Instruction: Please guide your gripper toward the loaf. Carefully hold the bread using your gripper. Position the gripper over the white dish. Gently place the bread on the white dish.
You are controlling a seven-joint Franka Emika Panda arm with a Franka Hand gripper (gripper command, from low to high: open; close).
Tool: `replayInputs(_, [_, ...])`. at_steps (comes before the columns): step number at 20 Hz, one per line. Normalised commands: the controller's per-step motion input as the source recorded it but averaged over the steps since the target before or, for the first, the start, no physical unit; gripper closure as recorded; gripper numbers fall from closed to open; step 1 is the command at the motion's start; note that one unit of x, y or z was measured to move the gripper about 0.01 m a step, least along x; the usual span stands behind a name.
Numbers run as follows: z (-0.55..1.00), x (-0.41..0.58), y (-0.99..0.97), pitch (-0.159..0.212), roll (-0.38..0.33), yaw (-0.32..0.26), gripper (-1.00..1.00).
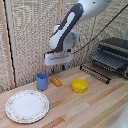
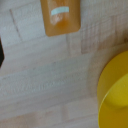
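The loaf (image 1: 56, 81) is a small oblong orange-brown piece lying on the wooden table between the blue cup and the yellow bowl. In the wrist view the bread (image 2: 60, 17) shows as an orange block with a pale label on light wood. My gripper (image 1: 58, 67) hangs a little above the table, just over and slightly behind the loaf; its short dark-blue fingers point down with nothing between them and look open. The white dish (image 1: 27, 106), a large flat plate with a patterned rim, lies near the front at the exterior view's left.
A blue cup (image 1: 42, 81) stands just beside the loaf toward the exterior view's left. A round yellow bowl (image 1: 79, 85) (image 2: 116, 92) sits to the loaf's other side. A black wire-rack toaster oven (image 1: 111, 59) fills the back at the exterior view's right. A woven screen forms the backdrop.
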Motion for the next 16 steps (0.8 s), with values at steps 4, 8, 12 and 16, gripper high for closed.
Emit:
replayInputs(4, [-0.25, 0.386, -0.07, 0.034, -0.052, 0.074, -1.00])
replayInputs(8, [-0.23, 0.304, -0.09, 0.024, -0.041, 0.073, -1.00])
replayInputs(12, [-0.21, 0.126, -0.10, 0.028, -0.041, 0.067, -1.00])
replayInputs(16, [-0.14, 0.000, -0.19, 0.040, -0.036, 0.049, -1.00])
